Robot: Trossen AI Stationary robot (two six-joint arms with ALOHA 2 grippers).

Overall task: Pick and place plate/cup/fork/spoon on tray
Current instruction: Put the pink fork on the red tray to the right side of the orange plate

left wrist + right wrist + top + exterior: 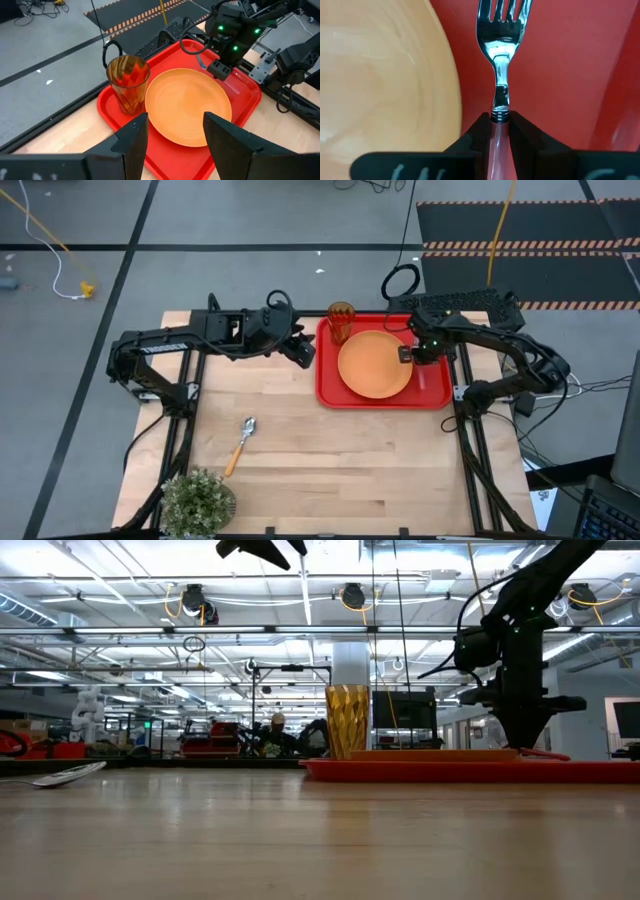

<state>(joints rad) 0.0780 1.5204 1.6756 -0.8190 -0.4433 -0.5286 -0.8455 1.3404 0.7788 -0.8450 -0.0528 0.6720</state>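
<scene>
The red tray [432,392] lies at the table's far right. The orange plate [375,365] lies flat in it, and the amber cup [341,323] stands upright on its base in the tray's far left corner. My right gripper [407,355] is low over the tray, just right of the plate, shut on the fork [503,20]. The spoon [240,442] lies flat on the bare table at the near left. My left gripper [300,350] is open and empty, raised above the table just left of the tray; its wrist view shows the cup [127,82] and plate [187,107]. My right gripper pinches the fork's red handle [499,137] between its two fingers, right behind the silver neck. The fingers [475,132] point straight down at the fork, whose tines [503,15] point ahead over the tray floor beside the plate's rim. Whether the fork rests on the tray I cannot tell.
A small potted plant [198,500] stands at the table's near left corner. A black mat [460,305] and a cable loop [400,280] lie just beyond the tray's far edge. Bare wood stretches between the spoon and the tray.
</scene>
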